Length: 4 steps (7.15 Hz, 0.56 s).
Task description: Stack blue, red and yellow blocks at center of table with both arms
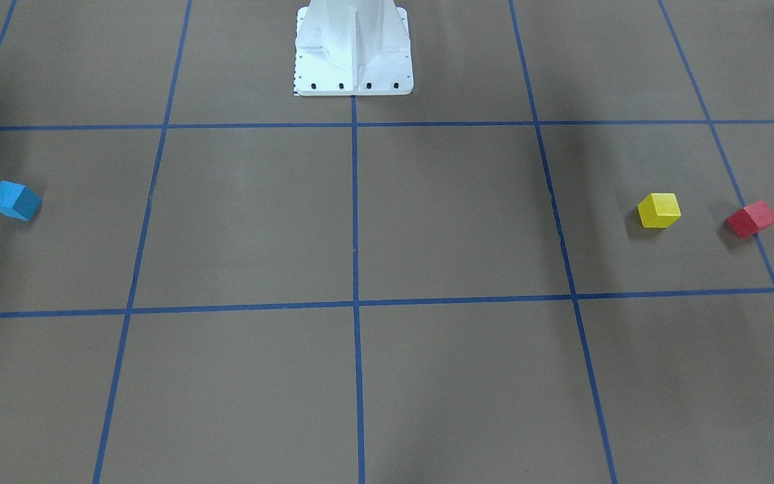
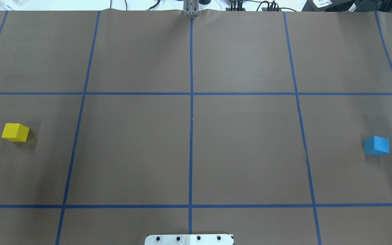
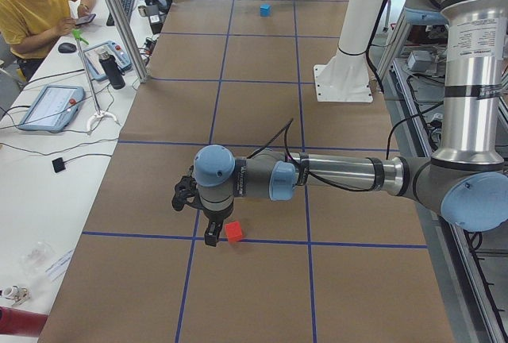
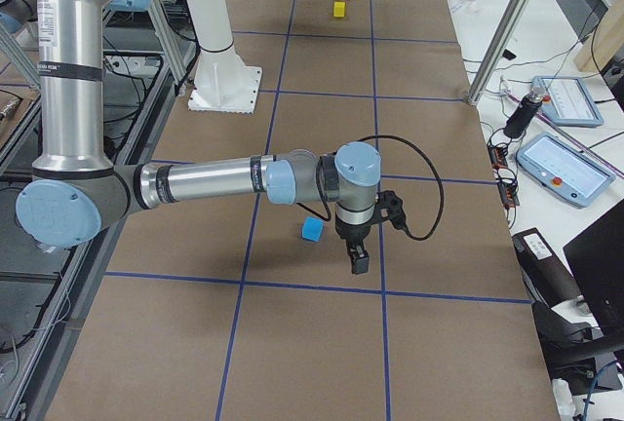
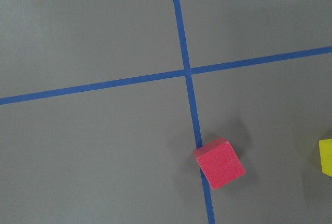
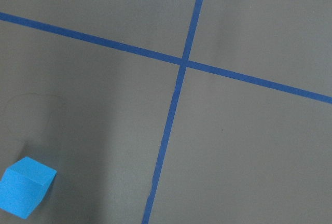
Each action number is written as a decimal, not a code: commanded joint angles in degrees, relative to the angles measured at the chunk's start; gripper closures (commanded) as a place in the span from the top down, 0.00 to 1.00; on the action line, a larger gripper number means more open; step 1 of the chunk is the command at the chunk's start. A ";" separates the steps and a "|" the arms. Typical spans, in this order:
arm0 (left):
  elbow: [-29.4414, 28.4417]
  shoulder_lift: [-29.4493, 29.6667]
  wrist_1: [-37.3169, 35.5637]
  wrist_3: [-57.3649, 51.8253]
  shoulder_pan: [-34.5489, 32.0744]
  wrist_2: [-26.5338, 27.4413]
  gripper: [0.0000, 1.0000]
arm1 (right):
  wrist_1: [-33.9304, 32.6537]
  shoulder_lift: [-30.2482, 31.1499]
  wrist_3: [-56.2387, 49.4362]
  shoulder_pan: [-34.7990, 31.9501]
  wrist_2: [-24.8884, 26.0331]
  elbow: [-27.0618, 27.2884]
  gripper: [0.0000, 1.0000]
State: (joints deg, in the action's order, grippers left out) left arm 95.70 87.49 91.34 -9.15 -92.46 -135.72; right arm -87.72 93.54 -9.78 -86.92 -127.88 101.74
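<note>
The blue block [image 1: 14,200] lies far out on the robot's right side of the table; it also shows in the overhead view [image 2: 376,146] and the right wrist view [image 6: 25,193]. The yellow block [image 1: 658,210] and the red block [image 1: 752,219] lie apart on the robot's left side. The red block sits on a blue tape line [image 5: 220,163]. My left gripper [image 3: 211,236] hangs high above the table, near the red block [image 3: 233,232]. My right gripper [image 4: 359,260] hangs high above the table, near the blue block [image 4: 312,230]. I cannot tell whether either gripper is open or shut.
The white robot base [image 1: 353,50] stands at the table's middle edge. Blue tape lines grid the brown table [image 2: 243,149]. A side bench with tablets [image 3: 48,107], a bottle [image 3: 112,68] and a seated operator [image 3: 36,5] runs along the far edge, with metal posts [image 3: 119,17].
</note>
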 commanded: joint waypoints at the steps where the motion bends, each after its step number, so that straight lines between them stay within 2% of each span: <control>1: 0.01 -0.04 0.24 0.01 0.00 -0.07 1.00 | 8.87 1.12 0.55 0.70 -1.31 -0.14 1.00; 2: 0.01 -0.04 0.24 0.10 0.00 -0.15 1.00 | 8.62 1.12 2.21 2.44 -5.59 -0.23 0.99; 3: 0.01 -0.04 0.24 0.01 0.00 -0.24 1.00 | 9.57 1.90 9.18 4.03 -5.98 -0.06 0.99; 4: 0.10 -0.04 0.24 0.01 0.00 -0.33 1.00 | 12.28 3.13 12.73 5.96 -4.33 -0.05 0.99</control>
State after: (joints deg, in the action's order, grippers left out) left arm 95.74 87.45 91.58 -9.12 -92.46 -135.94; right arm -78.00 95.42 -2.46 -83.26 -132.74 101.64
